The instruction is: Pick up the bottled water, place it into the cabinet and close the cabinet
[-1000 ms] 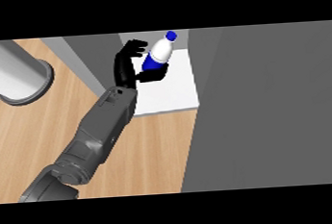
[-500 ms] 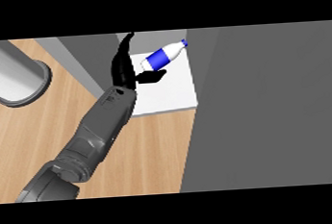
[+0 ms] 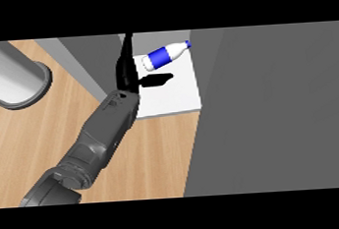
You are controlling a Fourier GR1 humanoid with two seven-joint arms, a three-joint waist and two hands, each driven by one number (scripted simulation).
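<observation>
The bottled water [image 3: 167, 55], white with a blue label and blue cap, lies tilted on the white cabinet shelf [image 3: 177, 94], its cap pointing up and to the right. My left hand [image 3: 125, 70] stands just left of the bottle, seen edge-on with straight fingers. Its thumb [image 3: 156, 80] sticks out below the bottle, and a small gap shows between hand and bottle. The hand is open and holds nothing. My right hand shows nowhere.
A large grey cabinet door panel [image 3: 274, 110] fills the right side. The cabinet's grey side wall [image 3: 86, 67] runs left of my hand. A grey-white cylinder [image 3: 14, 79] stands on the wooden counter [image 3: 29, 140] at the upper left.
The bottle went from upright in my curled left hand to tipped over with its cap to the right. My fingers straightened and let go of it.
</observation>
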